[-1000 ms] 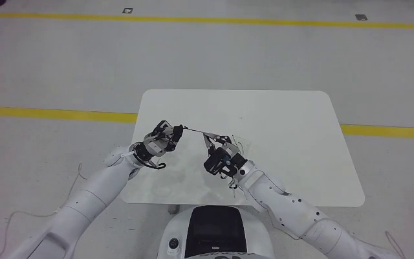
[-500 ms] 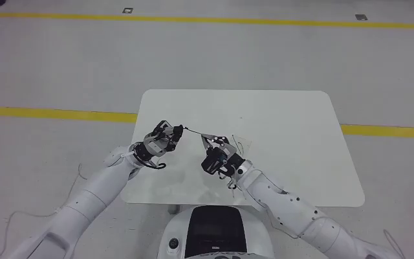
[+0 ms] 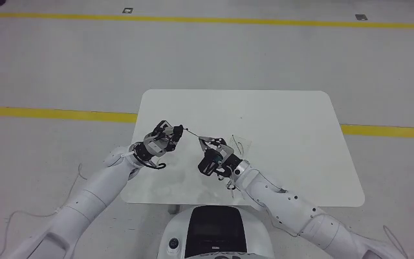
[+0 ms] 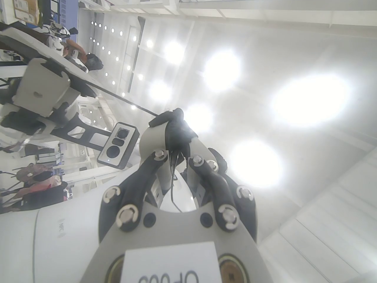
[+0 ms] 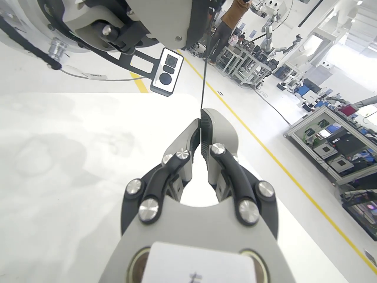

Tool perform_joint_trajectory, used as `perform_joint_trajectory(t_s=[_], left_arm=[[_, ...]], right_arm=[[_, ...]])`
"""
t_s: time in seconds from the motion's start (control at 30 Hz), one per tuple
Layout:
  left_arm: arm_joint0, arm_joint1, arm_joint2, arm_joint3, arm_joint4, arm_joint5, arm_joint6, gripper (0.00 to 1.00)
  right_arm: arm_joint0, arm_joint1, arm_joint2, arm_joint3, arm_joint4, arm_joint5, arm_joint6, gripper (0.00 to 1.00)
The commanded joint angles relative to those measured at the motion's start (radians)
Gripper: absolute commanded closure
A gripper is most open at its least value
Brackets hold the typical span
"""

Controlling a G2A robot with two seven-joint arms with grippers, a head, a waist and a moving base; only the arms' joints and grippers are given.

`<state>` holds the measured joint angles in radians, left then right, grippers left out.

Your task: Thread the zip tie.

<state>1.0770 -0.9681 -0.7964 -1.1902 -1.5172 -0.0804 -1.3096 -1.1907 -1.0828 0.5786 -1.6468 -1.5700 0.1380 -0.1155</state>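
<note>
The left arm (image 3: 97, 188) and the right arm (image 3: 291, 207) have smooth, rounded white shells, with black parts at the wrists. The left gripper (image 4: 176, 128) has pale grey fingers (image 4: 153, 145) on curved black links, which are fixed with round silver screws (image 4: 126, 216). A thin black cable (image 4: 172, 187) runs between the links. The right gripper (image 5: 201, 125) is built the same way, and its grey base carries a white label (image 5: 200, 263) with dark print. A small white camera box (image 5: 165, 72) with black lenses sits on a black bracket at the wrist.

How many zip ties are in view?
1 for sure: the black zip tie, stretched between the left gripper and the right gripper. Thin strands on the table could be more; too faint to tell.
</note>
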Motion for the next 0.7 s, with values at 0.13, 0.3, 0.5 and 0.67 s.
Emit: perform_joint_trajectory(t_s=[0.13, 0.3, 0.5, 0.67], left_arm=[[0.000, 0.000, 0.000, 0.000, 0.000, 0.000, 0.000, 1.00], [0.000, 0.000, 0.000, 0.000, 0.000, 0.000, 0.000, 1.00], [0.000, 0.000, 0.000, 0.000, 0.000, 0.000, 0.000, 1.00], [0.000, 0.000, 0.000, 0.000, 0.000, 0.000, 0.000, 1.00]], right_arm=[[0.031, 0.009, -0.040, 0.003, 0.000, 0.008, 0.021, 1.00], [0.047, 0.015, -0.062, 0.005, 0.000, 0.015, 0.030, 1.00], [0.058, 0.019, -0.080, 0.007, 0.000, 0.017, 0.026, 1.00], [0.070, 0.022, -0.094, 0.010, 0.000, 0.013, 0.032, 1.00]])
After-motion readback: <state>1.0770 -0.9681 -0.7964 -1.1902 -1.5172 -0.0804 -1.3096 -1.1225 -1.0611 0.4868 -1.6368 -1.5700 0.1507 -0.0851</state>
